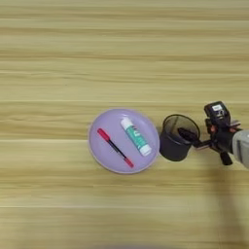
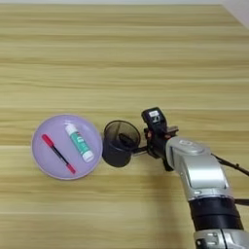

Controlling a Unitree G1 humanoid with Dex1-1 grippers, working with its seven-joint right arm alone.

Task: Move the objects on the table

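Note:
A small black wire-mesh cup (image 1: 171, 144) stands on the wooden table (image 1: 97, 58) just right of a lilac plate (image 1: 103, 153), leaning slightly. My right gripper (image 1: 193, 139) comes in from the right. One black finger sits inside the cup and the other outside its right wall, so the gripper is still open around the rim. A short white tube with a green label (image 1: 135, 136) lies on the plate's right half, pointing up-left. The silver forearm (image 2: 199, 175) runs down to the bottom right.
A red and black pen (image 1: 115, 147) lies diagonally on the plate's left half, beside the tube. The plate's right edge almost touches the cup. Bare wood stretches across the far half of the table and along the near edge.

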